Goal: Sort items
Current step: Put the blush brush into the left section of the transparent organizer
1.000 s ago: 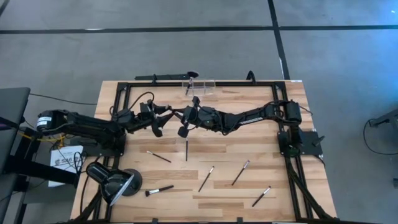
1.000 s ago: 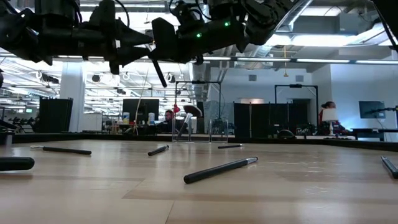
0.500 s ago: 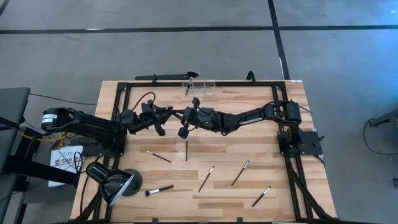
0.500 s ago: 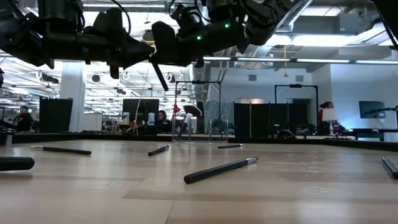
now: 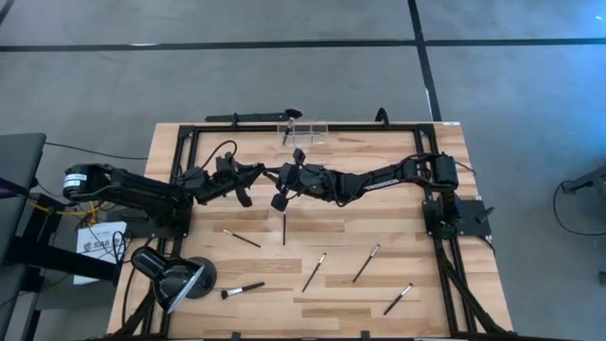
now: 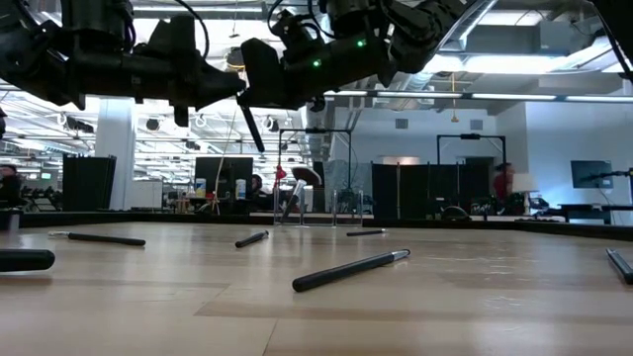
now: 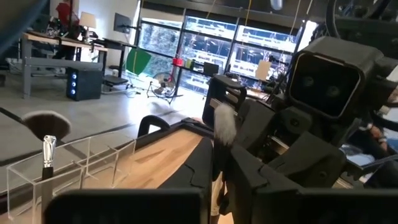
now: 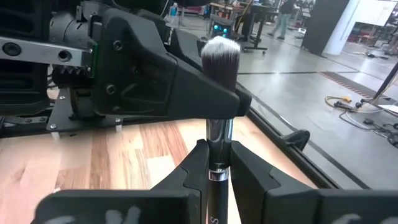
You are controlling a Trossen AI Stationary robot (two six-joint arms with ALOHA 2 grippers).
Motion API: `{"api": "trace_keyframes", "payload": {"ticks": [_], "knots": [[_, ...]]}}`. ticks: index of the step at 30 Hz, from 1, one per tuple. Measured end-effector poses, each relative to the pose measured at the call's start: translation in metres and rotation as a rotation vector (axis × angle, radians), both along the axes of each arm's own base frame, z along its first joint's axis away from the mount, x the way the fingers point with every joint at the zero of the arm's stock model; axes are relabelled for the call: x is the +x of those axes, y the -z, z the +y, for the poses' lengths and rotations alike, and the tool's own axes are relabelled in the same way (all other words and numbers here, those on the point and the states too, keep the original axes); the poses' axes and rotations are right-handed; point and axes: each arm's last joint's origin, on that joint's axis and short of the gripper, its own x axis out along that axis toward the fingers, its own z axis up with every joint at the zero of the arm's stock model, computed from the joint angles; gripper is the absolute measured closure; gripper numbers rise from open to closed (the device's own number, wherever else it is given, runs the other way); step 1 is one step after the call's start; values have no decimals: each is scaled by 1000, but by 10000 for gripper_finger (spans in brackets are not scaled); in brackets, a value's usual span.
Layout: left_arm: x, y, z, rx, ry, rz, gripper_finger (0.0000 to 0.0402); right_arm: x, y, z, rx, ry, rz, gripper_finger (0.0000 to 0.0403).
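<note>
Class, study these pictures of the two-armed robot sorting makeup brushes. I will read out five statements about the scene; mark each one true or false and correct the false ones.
1. The right gripper holds a brush with its bristles up. True.
2. The desk lamp stands at the table's right edge. False: it is at the left front corner.
3. A brush stands in the clear organizer. True.
4. All brushes have been picked off the table. False: several lie on it.
5. The left gripper meets the right one above mid-table. True.
</note>
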Motion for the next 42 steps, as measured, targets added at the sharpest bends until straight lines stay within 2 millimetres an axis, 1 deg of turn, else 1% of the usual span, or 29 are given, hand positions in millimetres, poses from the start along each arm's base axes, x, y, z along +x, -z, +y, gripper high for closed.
{"api": "trace_keyframes", "payload": {"ticks": [4, 8, 10, 13, 14, 16, 20, 25, 27, 30, 32, 37, 39, 42], "knots": [[0, 1, 0, 14, 1, 22, 382, 0, 0, 0, 8, -5, 1, 345], [0, 3, 0, 36, -7, 47, 382, -1, -2, 1, 15, -8, 5, 313], [0, 3, 0, 38, -14, 55, 382, -3, 3, 1, 39, -9, 56, 292], [0, 5, 1, 59, -19, 78, 382, -7, 16, 3, 80, -1, 189, 257], [0, 6, 1, 64, -22, 94, 382, -10, 18, 4, 86, 0, 229, 247], [0, 8, 1, 72, -43, 126, 382, -15, 13, 8, 86, 6, 271, 228], [0, 15, 3, 104, -84, 221, 382, -29, -12, 22, 54, 26, 303, 208], [0, 16, 3, 107, -102, 228, 381, -44, -47, 39, -2, -20, 244, 215], [1, 12, 4, 106, -119, 211, 382, -51, -52, 44, -23, -39, 211, 224], [5, 5, 5, 106, -123, 182, 381, -66, -48, 46, -23, -50, 180, 240], [9, -2, 5, 118, -126, 165, 381, -80, -43, 45, -11, -46, 168, 251], [21, -25, 9, 175, -146, 121, 381, -114, -30, 41, 33, -35, 65, 273], [27, -32, 14, 176, -168, 121, 380, -127, -25, 46, 61, -48, 24, 279], [37, -33, 26, 171, -206, 172, 380, -140, -17, 57, 79, -87, -3, 284]]}}
